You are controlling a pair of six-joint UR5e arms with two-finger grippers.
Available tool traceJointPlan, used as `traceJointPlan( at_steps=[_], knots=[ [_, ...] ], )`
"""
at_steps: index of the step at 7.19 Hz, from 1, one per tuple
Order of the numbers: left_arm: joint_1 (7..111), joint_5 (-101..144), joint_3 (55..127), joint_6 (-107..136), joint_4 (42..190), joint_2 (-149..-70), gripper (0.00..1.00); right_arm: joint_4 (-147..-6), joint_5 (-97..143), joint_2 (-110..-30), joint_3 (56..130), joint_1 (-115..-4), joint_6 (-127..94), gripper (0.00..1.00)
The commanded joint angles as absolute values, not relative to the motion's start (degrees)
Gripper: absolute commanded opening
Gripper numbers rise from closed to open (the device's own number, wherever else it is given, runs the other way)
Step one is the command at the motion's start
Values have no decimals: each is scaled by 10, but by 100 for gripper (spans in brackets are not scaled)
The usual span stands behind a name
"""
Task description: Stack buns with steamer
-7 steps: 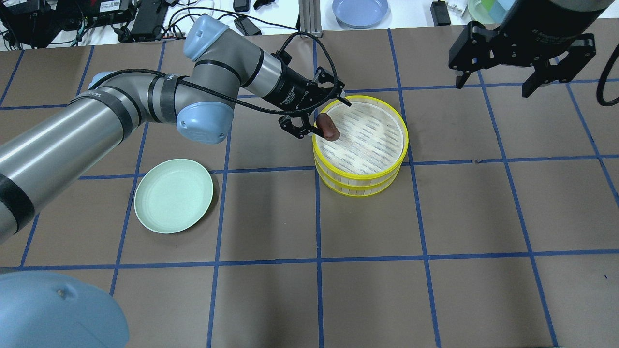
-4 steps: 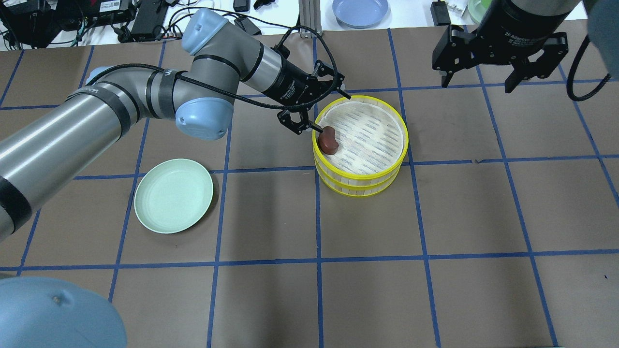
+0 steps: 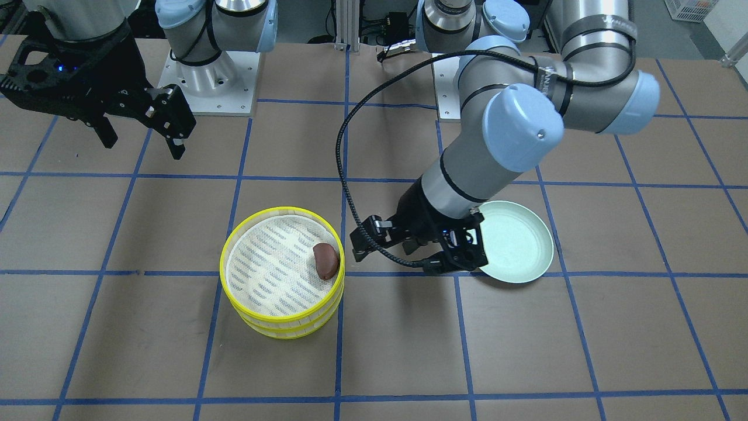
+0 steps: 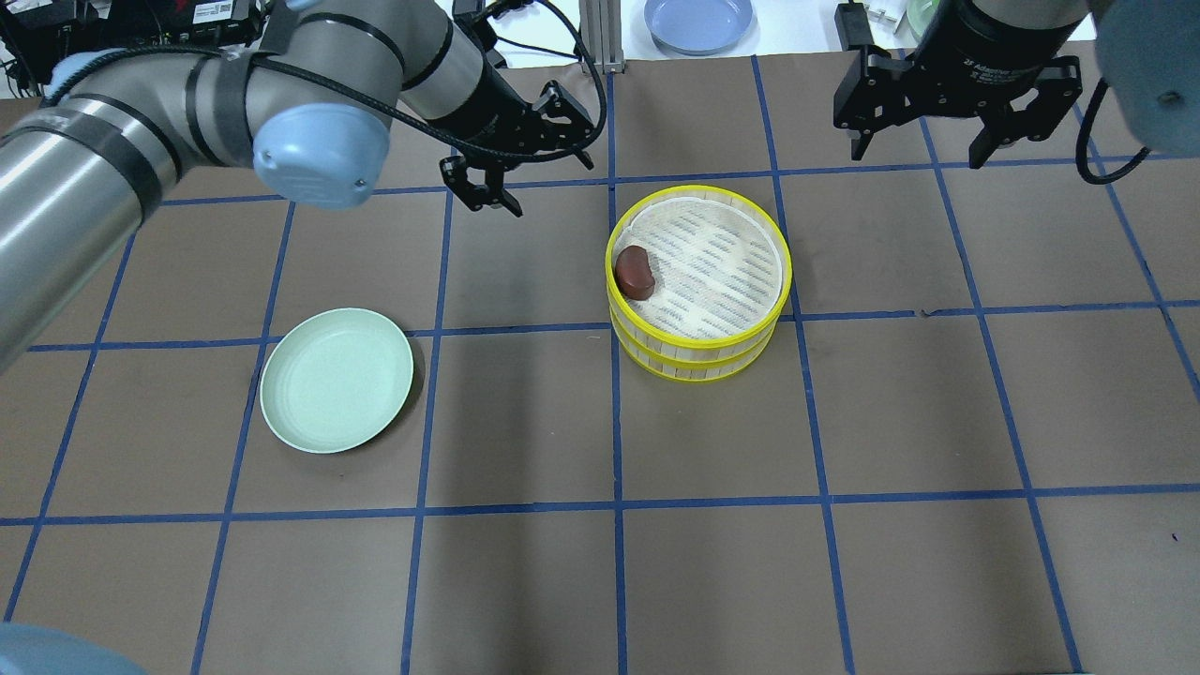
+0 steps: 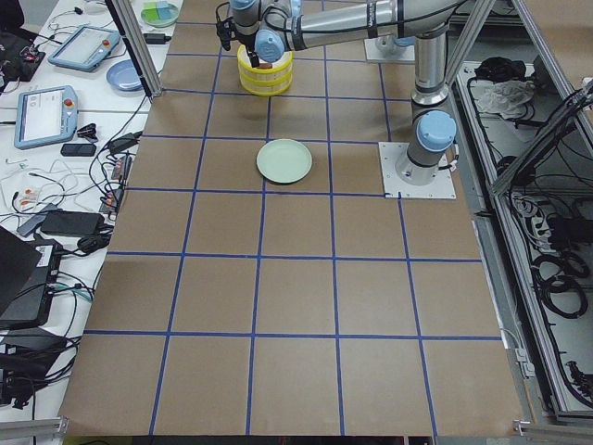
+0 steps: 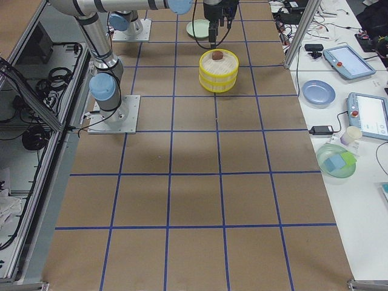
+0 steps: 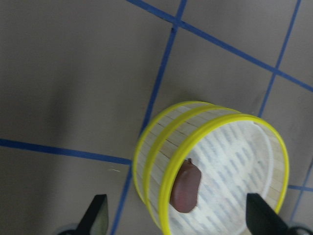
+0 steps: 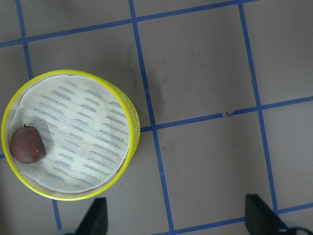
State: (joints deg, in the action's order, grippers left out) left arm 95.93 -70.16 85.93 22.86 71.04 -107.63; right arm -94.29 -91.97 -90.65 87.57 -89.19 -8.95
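Note:
The steamer (image 4: 698, 361) stands as two yellow-rimmed tiers stacked near the table's middle; it also shows in the front view (image 3: 280, 327). The dark reddish-brown bun (image 4: 636, 273) lies in the top tier by its left rim, also seen from the front (image 3: 326, 260) and in both wrist views (image 7: 186, 188) (image 8: 28, 143). The pale cream bun shows in no view. My left gripper (image 4: 553, 190) is open and empty, up and left of the steamer. My right gripper (image 4: 917, 157) is open and empty, beyond the steamer's right side.
An empty pale green plate (image 4: 336, 380) lies left of the steamer, partly under my left arm in the front view (image 3: 517, 242). A blue plate (image 4: 698, 21) and cables sit on the white bench beyond the table's far edge.
My left gripper let go of the brown bun, which now lies in the top tier, and drew back up and left. My right gripper shifted a little left.

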Motion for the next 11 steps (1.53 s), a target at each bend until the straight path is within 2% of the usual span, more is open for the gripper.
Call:
traceJointPlan(
  at_steps=[1,3,7,11],
  knots=[
    [905,-804,845,81,813,-1028,100,-940,-916,-904,881,-892,-90,100],
    [866,-871,852,19,860,-996,100,-940,-916,-905,885,-891,-90,100],
    [869,-932,883,-1,878,-934,100,-938,-917,-904,886,-891,-78,100],
    [871,-926,893,3,876,-911,100,-937,-917,-905,886,-891,-78,100]
  ],
)
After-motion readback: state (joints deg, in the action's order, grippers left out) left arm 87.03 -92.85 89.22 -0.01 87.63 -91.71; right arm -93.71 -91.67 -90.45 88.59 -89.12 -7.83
